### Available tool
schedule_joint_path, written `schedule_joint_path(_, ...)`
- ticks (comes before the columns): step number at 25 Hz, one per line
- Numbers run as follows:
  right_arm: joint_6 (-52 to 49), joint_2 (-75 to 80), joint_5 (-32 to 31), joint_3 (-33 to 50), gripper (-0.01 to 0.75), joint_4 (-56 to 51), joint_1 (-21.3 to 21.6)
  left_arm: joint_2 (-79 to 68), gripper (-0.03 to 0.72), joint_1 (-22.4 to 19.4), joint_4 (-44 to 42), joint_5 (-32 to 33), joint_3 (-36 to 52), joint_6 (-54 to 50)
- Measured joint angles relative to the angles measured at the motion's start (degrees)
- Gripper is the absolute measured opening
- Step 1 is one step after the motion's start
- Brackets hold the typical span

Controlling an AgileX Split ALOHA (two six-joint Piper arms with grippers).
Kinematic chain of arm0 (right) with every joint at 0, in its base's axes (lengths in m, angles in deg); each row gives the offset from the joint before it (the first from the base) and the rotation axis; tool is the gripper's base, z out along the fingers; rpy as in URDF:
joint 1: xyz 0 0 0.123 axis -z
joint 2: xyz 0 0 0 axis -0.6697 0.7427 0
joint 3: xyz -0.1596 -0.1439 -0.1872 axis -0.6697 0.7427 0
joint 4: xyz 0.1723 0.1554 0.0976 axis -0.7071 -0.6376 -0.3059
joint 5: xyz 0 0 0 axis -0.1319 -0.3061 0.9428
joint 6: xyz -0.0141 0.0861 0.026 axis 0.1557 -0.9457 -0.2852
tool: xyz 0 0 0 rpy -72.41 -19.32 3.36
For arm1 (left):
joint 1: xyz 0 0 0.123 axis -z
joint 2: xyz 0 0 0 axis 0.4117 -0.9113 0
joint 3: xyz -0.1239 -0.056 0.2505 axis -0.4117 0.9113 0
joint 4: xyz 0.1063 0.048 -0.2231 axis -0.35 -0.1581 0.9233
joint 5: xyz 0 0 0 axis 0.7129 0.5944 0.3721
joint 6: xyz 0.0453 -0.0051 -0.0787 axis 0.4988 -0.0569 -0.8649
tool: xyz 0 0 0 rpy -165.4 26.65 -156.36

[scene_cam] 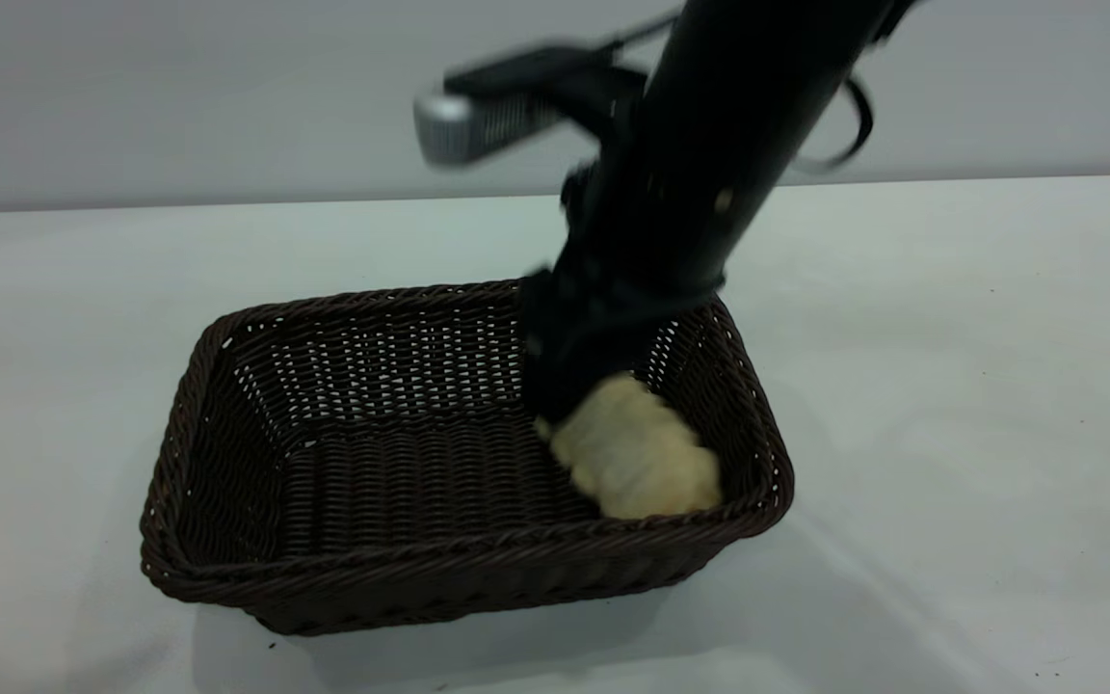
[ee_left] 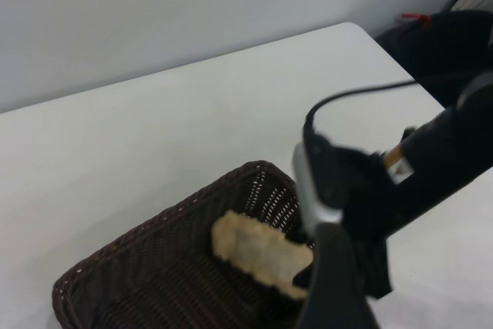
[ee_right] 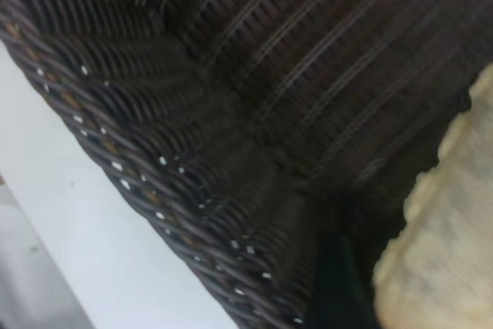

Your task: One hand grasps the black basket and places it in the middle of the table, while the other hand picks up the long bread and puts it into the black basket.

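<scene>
The counter [scene_cam: 54, 318] lies bare and white left of the black basket [scene_cam: 227, 501], with wide open room out to that side. The basket sits near the counter's middle, its near braided rim running level and its left half holding nothing but weave. Toward its right end the long bread [scene_cam: 637, 458] lies on the basket floor, pale side up, close against the right wall and near rim. The right pincer [scene_cam: 555, 390] reaches down inside the basket and touches the bread's far end; whether its fingers pinch it or stand spread I cannot tell. Right of the basket the counter again runs open. The left pincer is out of sight.
</scene>
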Motion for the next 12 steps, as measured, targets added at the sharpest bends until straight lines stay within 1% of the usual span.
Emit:
schedule_joint_path(4, -5.2, -10.52, -0.54, 0.0, 0.443, 7.36, 0.0, 0.08, 0.573, 0.0, 0.0, 0.99, 0.0, 1.94)
schedule_joint_path(6, -8.54, -16.37, -1.83, 0.0, 0.428, 10.93, 0.0, 0.63, 0.573, 0.0, -0.27, 2.13, 0.0, 2.75)
schedule_joint_path(9, -12.53, -24.74, -5.61, 0.0, 0.423, 13.79, 0.0, 3.17, 0.573, 0.0, -1.45, 3.9, 0.0, 2.99)
schedule_joint_path(12, -15.73, -31.4, -10.99, 0.0, 0.421, 14.65, 0.0, 7.77, 0.573, 0.0, -1.71, 6.63, 0.0, 2.99)
